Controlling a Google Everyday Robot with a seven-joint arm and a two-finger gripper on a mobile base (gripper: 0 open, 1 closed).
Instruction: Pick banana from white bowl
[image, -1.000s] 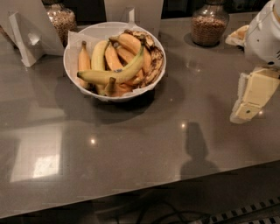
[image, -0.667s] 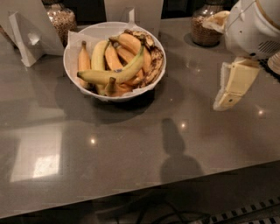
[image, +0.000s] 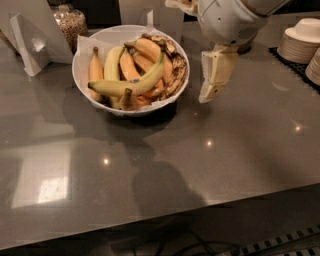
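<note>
Gripper (image: 209, 95) hangs empty just right of the bowl (image: 76, 70), pointing down; it is fully open. It has swung in from the far right of the counter (image: 225, 165), so the approach is under way. The banana (image: 135, 86) lies untouched across the other bananas (image: 96, 70) in the bowl.

One arm (image: 262, 5) is seen entering from the top edge, right of centre, ending in a rounded white wrist housing (image: 227, 20) with a vented patch on its lower right. The cream gripper (image: 212, 85) is hung just below it – pointed down, angled slightly left, narrowed toward its tip – in the upper middle-right of the view.
</note>
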